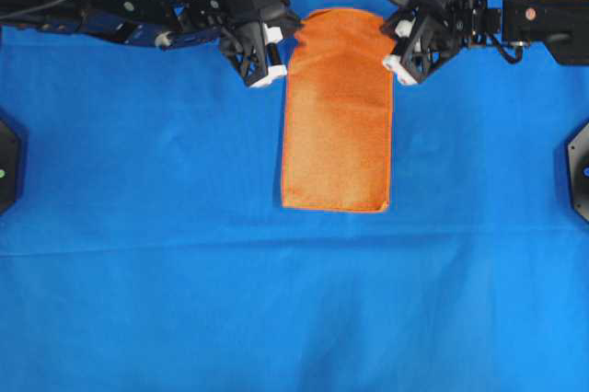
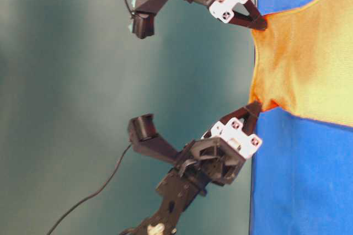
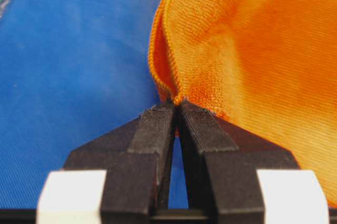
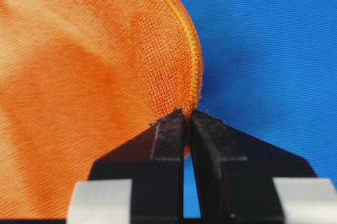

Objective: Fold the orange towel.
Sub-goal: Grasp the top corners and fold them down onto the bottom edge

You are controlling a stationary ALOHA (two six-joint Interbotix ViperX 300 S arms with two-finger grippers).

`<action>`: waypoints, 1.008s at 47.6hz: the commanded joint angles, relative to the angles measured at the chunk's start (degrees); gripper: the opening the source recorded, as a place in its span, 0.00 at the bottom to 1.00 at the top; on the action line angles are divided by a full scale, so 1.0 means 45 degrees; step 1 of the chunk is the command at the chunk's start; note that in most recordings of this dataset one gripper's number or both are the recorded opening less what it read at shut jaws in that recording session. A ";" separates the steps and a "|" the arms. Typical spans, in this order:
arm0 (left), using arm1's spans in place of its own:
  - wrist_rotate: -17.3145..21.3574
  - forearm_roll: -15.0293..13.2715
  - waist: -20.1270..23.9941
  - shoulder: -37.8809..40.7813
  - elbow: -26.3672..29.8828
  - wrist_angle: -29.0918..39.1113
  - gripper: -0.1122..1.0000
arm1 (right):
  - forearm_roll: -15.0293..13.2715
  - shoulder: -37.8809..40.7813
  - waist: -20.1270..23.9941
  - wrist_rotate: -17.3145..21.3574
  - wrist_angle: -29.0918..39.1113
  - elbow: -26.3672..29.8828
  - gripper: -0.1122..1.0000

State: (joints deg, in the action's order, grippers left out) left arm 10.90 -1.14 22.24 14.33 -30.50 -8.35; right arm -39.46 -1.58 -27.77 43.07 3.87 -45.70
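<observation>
So the whole table is covered in a big blue cloth (image 1: 138,272), and from table level there's just a plain dull teal wall behind the arms. The towel (image 1: 337,134) sits a bit above the middle of the overhead view as a tall narrow strip, so I'd guess it's already been folded once lengthwise. Its 6 o'clock end lies flat on the cloth, while the 12 o'clock end is lifted off it. The left gripper (image 1: 272,68) is clamped tight on the corner at about 10 o'clock of the towel, and the right gripper (image 1: 398,63) is pinched on the corner at about 2 o'clock. Both wrist views show the jaws squeezed onto the hem with fabric bunching right at the tips. To me this looks like the second fold in progress, with the far end picked up and ready to go over. Next move probably needs both arms to carry that edge toward 6 o'clock together, keeping it taut and level so the corners land on the near ones, then let go. If one arm lags, the fold will likely come out skewed. Stuff I can't make out: how many layers each jaw actually has, since the tips cover that spot. Both arms are also cut off at the overhead frame edges, and the towel's near end is out of the table-level shot.
</observation>
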 commanded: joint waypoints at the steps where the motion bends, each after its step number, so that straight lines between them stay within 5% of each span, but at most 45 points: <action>1: 0.0020 0.0000 -0.0273 -0.0898 -0.0137 0.0234 0.11 | 0.0195 -0.0703 0.0547 0.0020 0.0410 0.0059 0.13; 20: -0.0059 0.0000 -0.2441 -0.2441 -0.1367 0.1152 0.11 | 0.1563 -0.1855 0.3926 0.0742 0.1973 -0.0508 0.13; 33: -0.0605 -0.0039 -0.4355 -0.2441 -0.1621 0.1523 0.11 | 0.1758 -0.1758 0.6133 0.2363 0.2930 -0.0566 0.13; 48: -0.0664 -0.0078 -0.5391 -0.1836 -0.1582 0.1387 0.11 | 0.1758 -0.1016 0.7246 0.3750 0.2949 -0.0508 0.13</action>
State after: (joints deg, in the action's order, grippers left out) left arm 8.09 -1.32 -1.49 6.15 -38.14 -1.58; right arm -31.73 -6.59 4.48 59.24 17.31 -48.60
